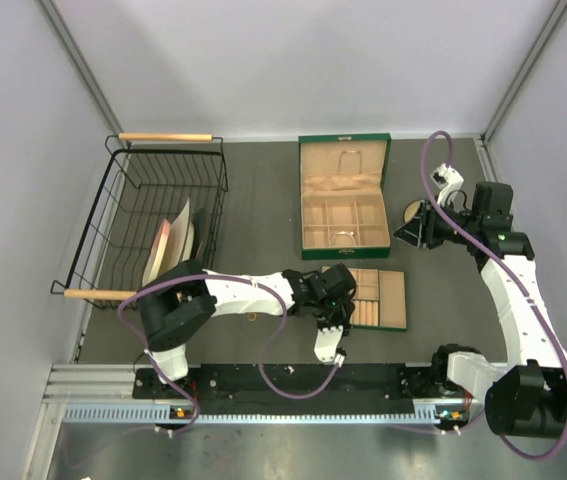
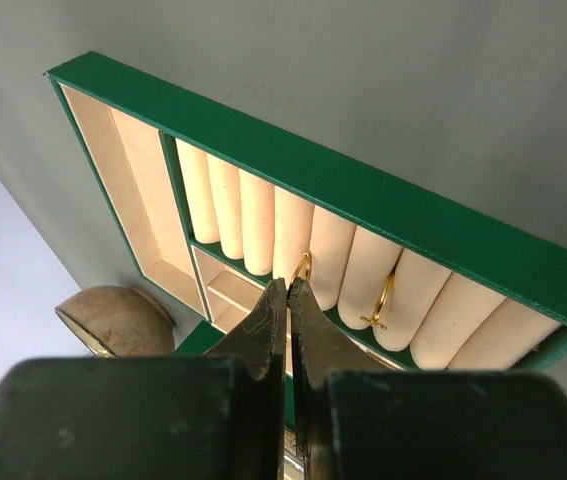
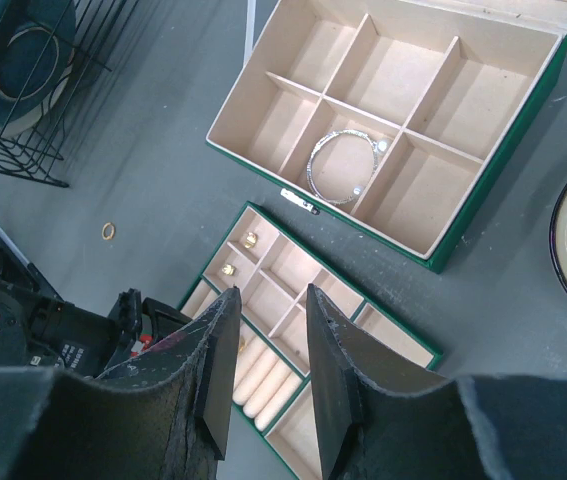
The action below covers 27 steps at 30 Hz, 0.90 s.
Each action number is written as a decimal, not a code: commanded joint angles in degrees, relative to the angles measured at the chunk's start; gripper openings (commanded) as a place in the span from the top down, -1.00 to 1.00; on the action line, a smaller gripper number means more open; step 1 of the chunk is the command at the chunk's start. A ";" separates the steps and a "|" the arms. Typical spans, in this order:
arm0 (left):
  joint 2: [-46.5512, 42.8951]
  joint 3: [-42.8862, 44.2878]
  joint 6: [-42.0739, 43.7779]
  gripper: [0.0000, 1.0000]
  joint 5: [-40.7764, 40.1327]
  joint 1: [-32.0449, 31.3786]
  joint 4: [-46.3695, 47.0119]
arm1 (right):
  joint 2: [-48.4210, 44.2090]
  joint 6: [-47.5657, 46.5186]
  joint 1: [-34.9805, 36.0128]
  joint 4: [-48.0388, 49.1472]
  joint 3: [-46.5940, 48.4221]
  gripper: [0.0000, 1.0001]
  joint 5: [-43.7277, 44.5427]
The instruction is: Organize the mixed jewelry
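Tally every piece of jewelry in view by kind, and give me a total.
Gold rings in the tray's padded rolls: 2
Loose gold ring on the table: 1
Small gold pieces in the tray's little compartments: 2
Silver bracelet in the green box: 1
Total: 6

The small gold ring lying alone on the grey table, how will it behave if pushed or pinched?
The gold ring is a thin hoop lying flat, so probably stiff and light. On the smooth table it would likely slide when pushed, and be hard to pinch. On edge, it may roll.
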 commanded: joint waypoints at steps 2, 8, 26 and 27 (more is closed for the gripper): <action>1.48 -0.23 1.33 1.00 2.53 0.23 -0.73 | -0.09 -0.33 -0.45 1.27 0.18 0.34 -1.35; 2.27 0.38 1.06 1.00 2.97 0.23 -0.73 | 0.18 -0.42 -0.45 1.27 0.19 0.33 -1.35; 5.79 4.60 0.63 0.91 1.39 0.23 -7.15 | -0.09 -0.50 -0.54 1.35 0.18 0.34 -1.35; 5.70 4.60 0.36 0.87 1.21 0.23 -7.15 | -0.09 -0.50 -0.45 1.27 0.18 0.34 -1.35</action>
